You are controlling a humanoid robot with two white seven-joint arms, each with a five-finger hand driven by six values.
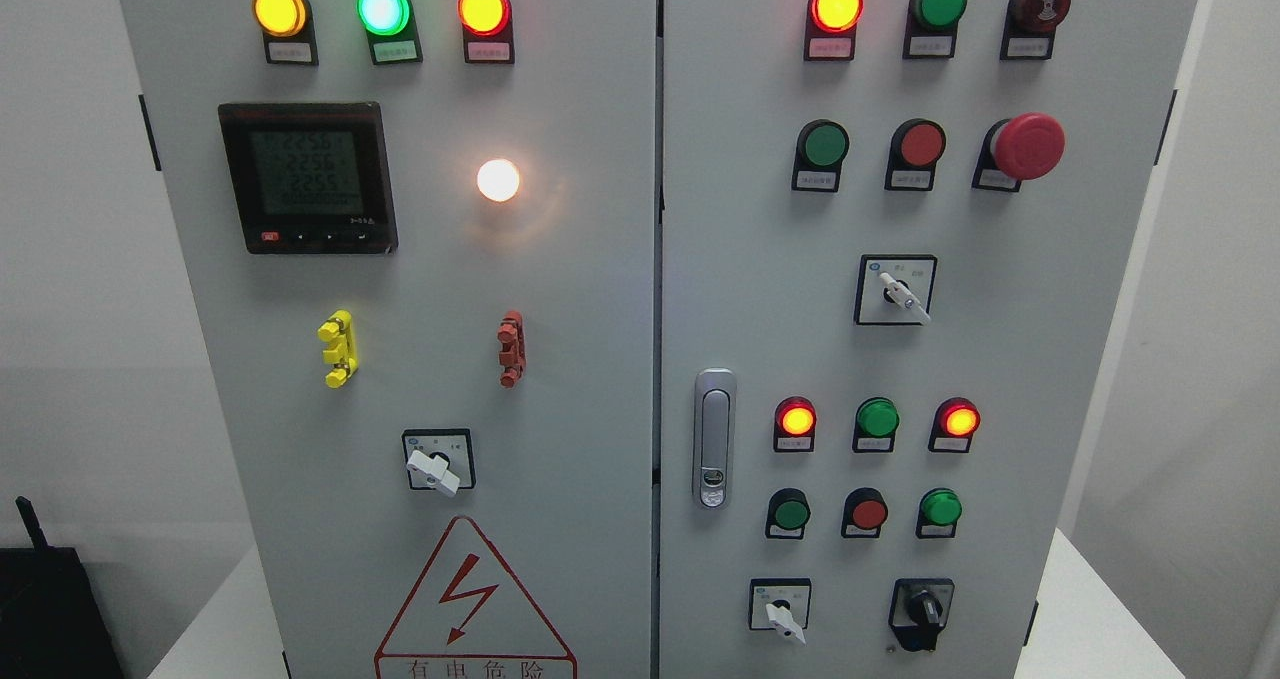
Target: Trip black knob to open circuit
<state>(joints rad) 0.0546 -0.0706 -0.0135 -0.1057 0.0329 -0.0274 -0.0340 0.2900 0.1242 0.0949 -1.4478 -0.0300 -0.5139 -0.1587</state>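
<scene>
While neither hand shows, black knob point(922, 611) sits at cabinet's point(600, 259) lower right.

This place looks like an electrical lab or a training room for industrial control. The main sign is a grey control cabinet point(600, 259) with two doors, standing on a white table point(1090, 609) in front of plain white walls. On the left door of the cabinet there is a digital meter point(307, 177), and above the meter lit indicator lamps point(381, 8). Below the meter sits a red high-voltage warning triangle point(470, 609). On the right door are push buttons, selector switches, a red emergency stop button point(1028, 145) and a black knob point(922, 611) near the bottom.
</scene>
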